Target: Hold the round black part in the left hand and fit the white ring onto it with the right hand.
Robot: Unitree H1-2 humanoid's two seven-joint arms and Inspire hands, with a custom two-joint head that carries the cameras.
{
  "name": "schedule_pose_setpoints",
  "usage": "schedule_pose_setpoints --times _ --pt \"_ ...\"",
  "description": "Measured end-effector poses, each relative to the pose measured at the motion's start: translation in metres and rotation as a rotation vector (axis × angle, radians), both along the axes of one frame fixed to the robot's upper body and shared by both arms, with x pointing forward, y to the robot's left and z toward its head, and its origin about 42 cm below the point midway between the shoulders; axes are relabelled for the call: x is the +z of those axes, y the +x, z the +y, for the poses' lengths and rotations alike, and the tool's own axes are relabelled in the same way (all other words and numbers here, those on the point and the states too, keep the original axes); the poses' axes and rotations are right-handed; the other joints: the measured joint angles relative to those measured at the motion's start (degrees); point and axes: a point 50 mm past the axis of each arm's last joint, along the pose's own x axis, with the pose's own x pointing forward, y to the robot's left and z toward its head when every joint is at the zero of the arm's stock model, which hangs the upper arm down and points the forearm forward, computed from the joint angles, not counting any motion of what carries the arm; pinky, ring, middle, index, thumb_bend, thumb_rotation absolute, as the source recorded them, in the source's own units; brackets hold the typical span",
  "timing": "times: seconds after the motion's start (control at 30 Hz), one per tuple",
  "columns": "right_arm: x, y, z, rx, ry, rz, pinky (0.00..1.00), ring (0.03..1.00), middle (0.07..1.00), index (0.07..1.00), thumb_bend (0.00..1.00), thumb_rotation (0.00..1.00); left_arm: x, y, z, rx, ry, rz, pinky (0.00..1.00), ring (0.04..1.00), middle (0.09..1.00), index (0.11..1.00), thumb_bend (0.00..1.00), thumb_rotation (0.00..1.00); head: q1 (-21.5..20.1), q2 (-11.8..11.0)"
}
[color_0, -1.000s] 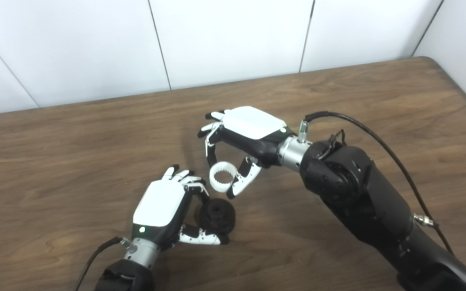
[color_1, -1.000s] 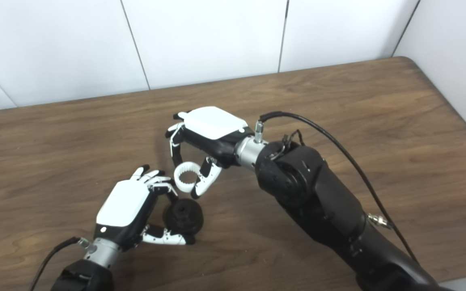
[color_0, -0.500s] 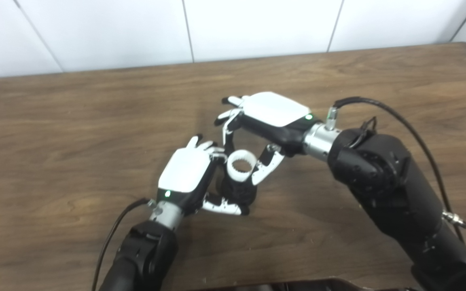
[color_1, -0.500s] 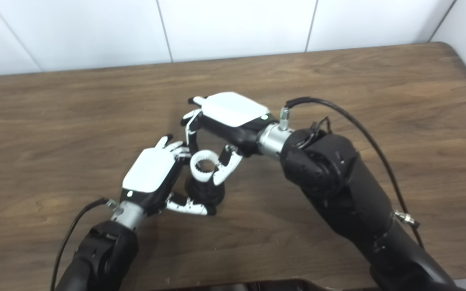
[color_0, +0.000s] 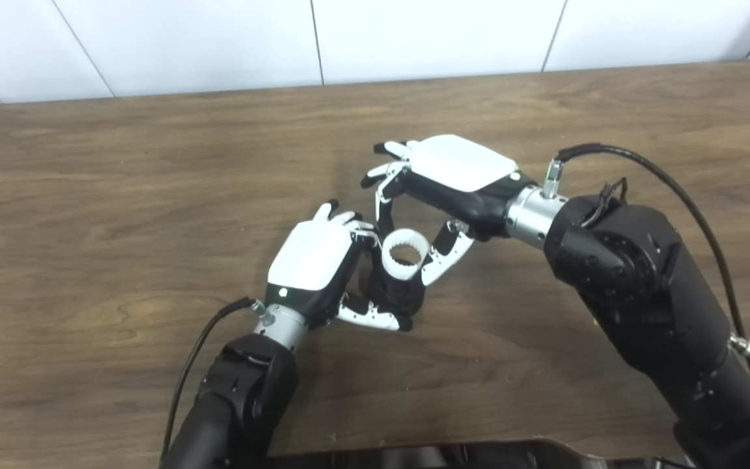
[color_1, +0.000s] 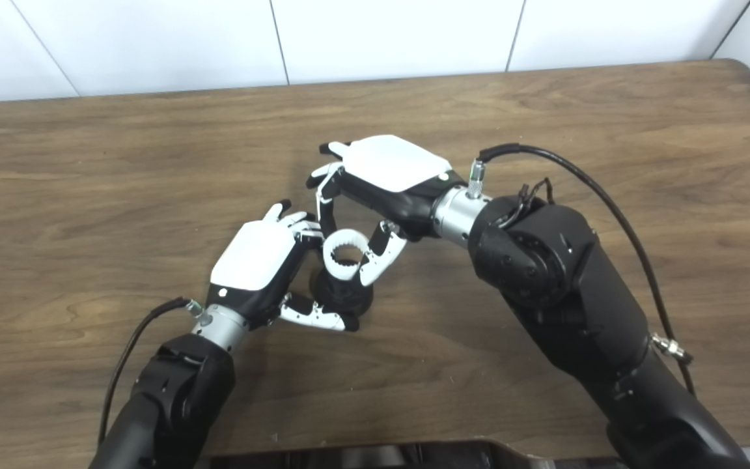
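1. Left eye view: one white ring (color_0: pixel 405 253), pinched by the right hand (color_0: pixel 440 195), is held over the far edge of one round black part (color_0: pixel 398 294) gripped by the left hand (color_0: pixel 323 273) above the desk (color_0: pixel 88 228).
2. Right eye view: same two hands, one ring, one black part; the ring is not yet seated.

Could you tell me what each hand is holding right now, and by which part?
Left hand: round black part, by its sides. Right hand: white ring, by its outer rim.
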Motion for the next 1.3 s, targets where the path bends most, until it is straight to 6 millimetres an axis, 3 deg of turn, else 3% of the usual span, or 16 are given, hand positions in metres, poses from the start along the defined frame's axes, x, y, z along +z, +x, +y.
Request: schedule_pose_setpoints --times 1.3 --pt "-0.019 0.007 0.007 -0.011 -0.002 0.025 1.0 1.0 0.865 0.481 0.53 0.13 0.001 0.0 -0.001 0.004 0.002 0.002 1.0 0.897 0.784 0.485 0.52 0.06 -0.5 0.7"
